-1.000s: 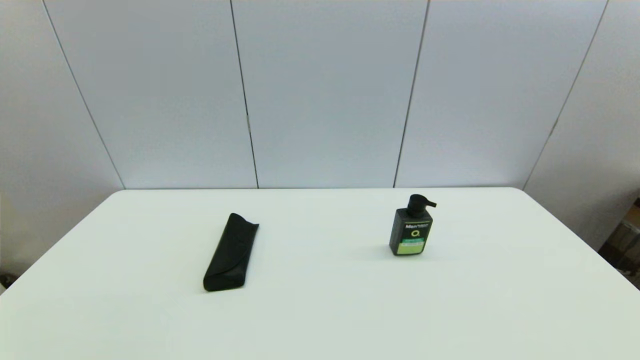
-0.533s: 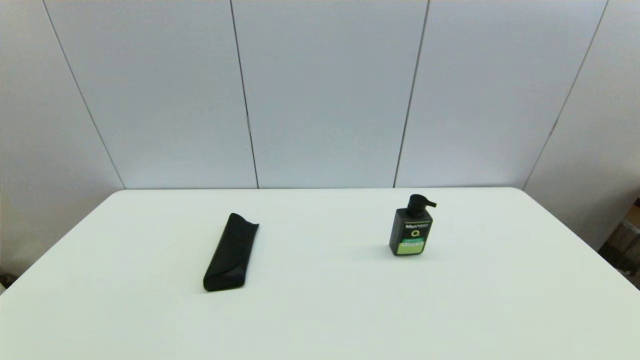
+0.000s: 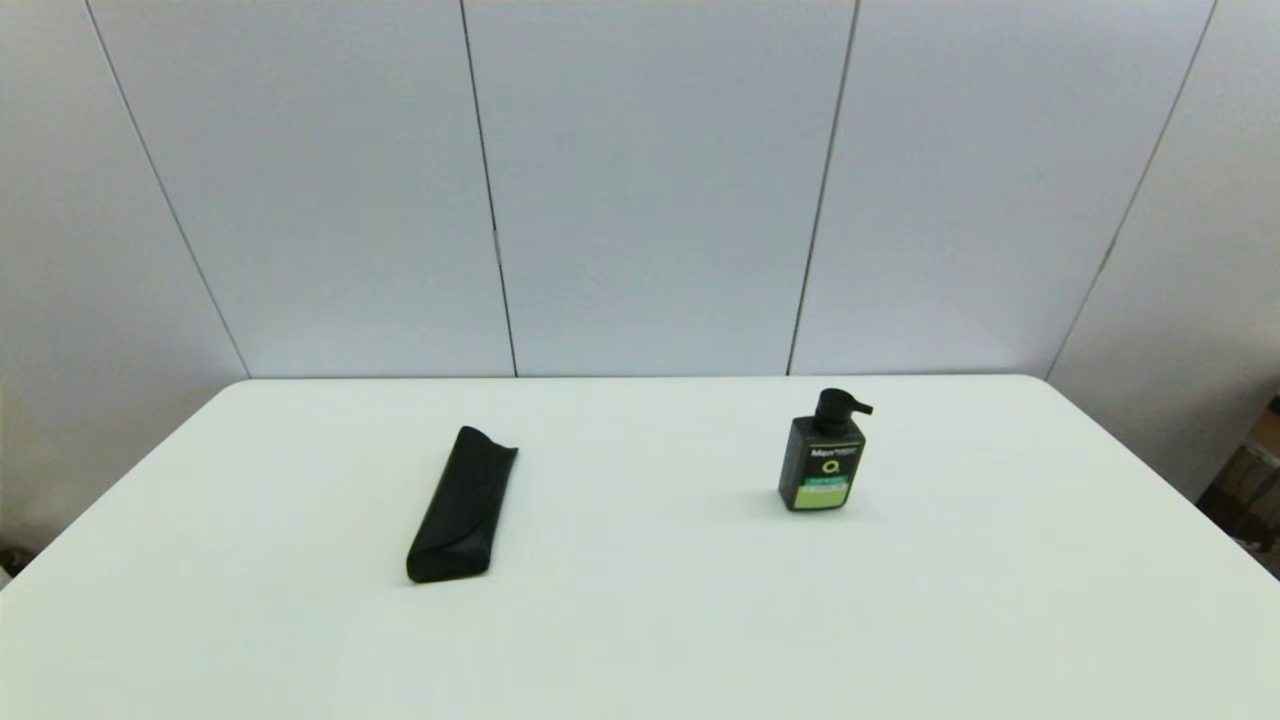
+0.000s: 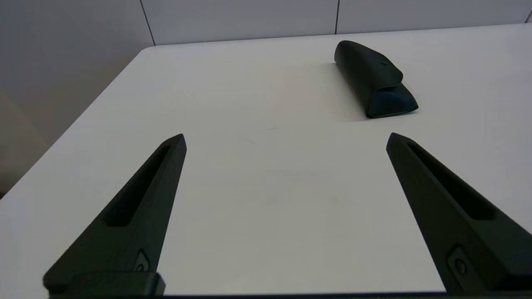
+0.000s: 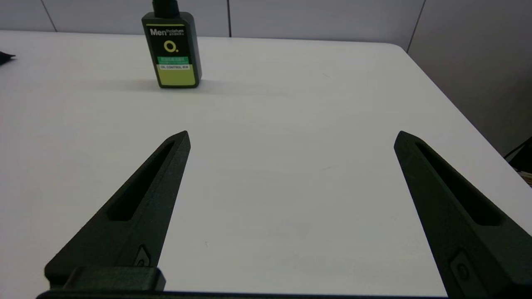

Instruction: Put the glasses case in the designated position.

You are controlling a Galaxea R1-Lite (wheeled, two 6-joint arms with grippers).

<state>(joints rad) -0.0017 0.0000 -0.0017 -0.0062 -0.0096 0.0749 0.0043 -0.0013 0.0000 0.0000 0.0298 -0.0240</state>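
Note:
The glasses case (image 3: 462, 506) is a long matte-black soft case lying flat on the left half of the white table (image 3: 640, 620), its length running front to back. In the left wrist view the glasses case (image 4: 374, 83) lies well beyond my left gripper (image 4: 286, 139), which is open over bare table with nothing between its fingers. My right gripper (image 5: 293, 135) is also open and empty, low over the table's near right part. Neither arm shows in the head view.
A black pump bottle (image 3: 823, 460) with a green label stands upright on the right half of the table; in the right wrist view the bottle (image 5: 172, 50) is far ahead of the fingers. The table's right edge (image 5: 465, 112) is close to the right gripper.

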